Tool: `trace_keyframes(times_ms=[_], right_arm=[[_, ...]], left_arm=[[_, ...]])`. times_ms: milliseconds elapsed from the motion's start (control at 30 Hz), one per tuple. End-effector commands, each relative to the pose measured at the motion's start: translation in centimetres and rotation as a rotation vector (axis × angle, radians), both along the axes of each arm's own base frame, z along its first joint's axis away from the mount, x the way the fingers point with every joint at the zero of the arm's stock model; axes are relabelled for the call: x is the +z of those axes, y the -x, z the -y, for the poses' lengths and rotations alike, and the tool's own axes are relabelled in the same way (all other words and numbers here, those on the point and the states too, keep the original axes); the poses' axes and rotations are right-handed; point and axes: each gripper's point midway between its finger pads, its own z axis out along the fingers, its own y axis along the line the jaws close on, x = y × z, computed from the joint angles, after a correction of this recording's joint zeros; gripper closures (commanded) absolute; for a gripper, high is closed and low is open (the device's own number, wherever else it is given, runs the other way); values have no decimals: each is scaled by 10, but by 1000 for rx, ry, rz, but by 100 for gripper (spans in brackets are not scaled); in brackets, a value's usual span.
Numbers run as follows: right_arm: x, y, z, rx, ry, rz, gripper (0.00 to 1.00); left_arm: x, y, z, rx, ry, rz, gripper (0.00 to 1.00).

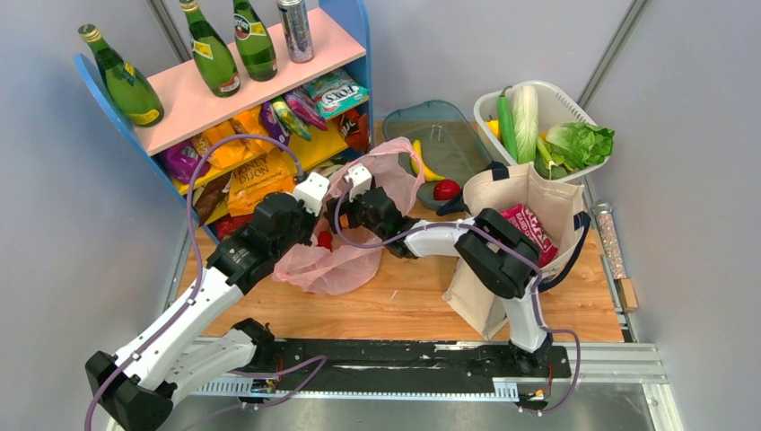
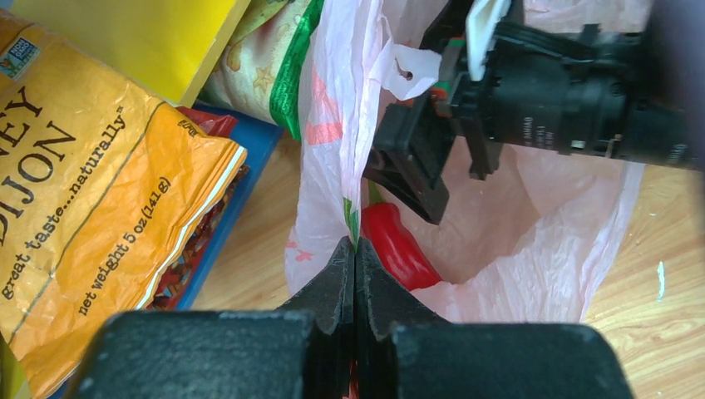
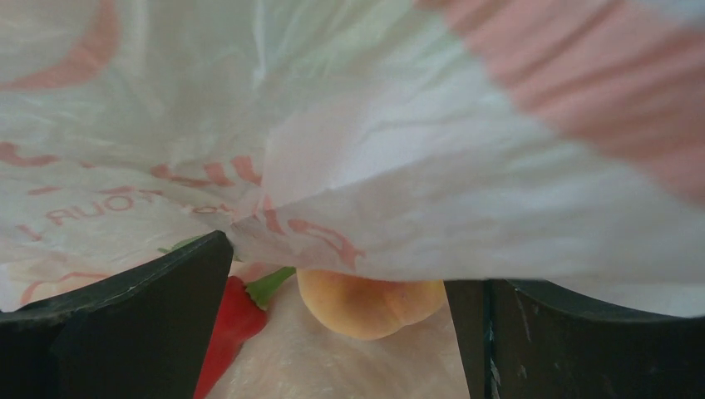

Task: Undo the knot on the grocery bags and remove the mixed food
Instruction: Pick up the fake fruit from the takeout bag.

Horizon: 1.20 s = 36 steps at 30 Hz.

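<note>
Pink bag (image 2: 332,150) rim pinched between left gripper (image 2: 355,248) fingers, pressed together. Right gripper (image 3: 341,270) spread wide inside bag mouth, gripping nothing; red pepper (image 3: 226,326) and peach (image 3: 370,303) lie just ahead inside. Bag slumped on wooden table (image 1: 404,301), between blue shelf (image 1: 188,103) and upright canvas tote (image 1: 502,193).

The pink bag (image 2: 532,249) in the left gripper (image 2: 355,249) is thin, translucent, crinkled plastic film. Just beyond that gripper's matt black fingers (image 2: 328,287), a red pepper (image 2: 399,245) is glossy and smooth. In the gap of the right gripper (image 3: 341,266), a peach (image 3: 370,307) looks matt. Left of the left gripper, an orange packet (image 2: 91,183) is creased, shiny foil. The worktop (image 2: 665,216) beneath is pale, smooth wood.
</note>
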Motion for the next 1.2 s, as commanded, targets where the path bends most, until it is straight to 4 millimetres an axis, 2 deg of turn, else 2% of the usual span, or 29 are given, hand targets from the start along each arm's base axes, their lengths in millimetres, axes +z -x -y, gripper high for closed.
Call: trace_keyframes(times_ms=[0, 167, 333, 433, 567, 633, 700, 833, 933, 967, 1067, 1100, 1167], right_arm=[[5, -24, -9, -29, -19, 62, 0], [-14, -37, -12, -45, 14, 56, 0], [-34, -45, -13, -71, 31, -12, 0], [-38, -47, -14, -74, 24, -42, 0], [-59, -52, -15, -84, 52, -124, 1], [-64, -52, -16, -78, 51, -139, 4], [-62, -49, -17, -57, 39, -133, 11], [-48, -43, -19, -16, 17, -106, 39], [-19, -33, -18, 37, -32, -47, 52], [-9, -23, -21, 92, -57, -31, 56], [12, 7, -12, 173, -111, 3, 64], [28, 15, -11, 192, -138, 28, 66], [45, 35, -2, 221, -167, 51, 67]], left_arm=[[11, -6, 6, -3, 44, 30, 100], [11, -5, 7, -7, 45, 30, 100], [12, -5, 7, -10, 46, 32, 100], [13, -5, 7, -10, 47, 34, 100], [13, -4, 7, -10, 47, 36, 100], [14, -4, 6, -10, 48, 37, 100], [14, -4, 6, -9, 49, 38, 100], [14, -4, 5, -5, 46, 41, 100], [14, -5, 2, 8, 39, 42, 100], [14, -5, 2, 14, 38, 44, 100], [15, -6, -3, 37, 32, 49, 100], [15, -7, -4, 44, 30, 51, 100], [15, -8, -7, 65, 23, 55, 100]])
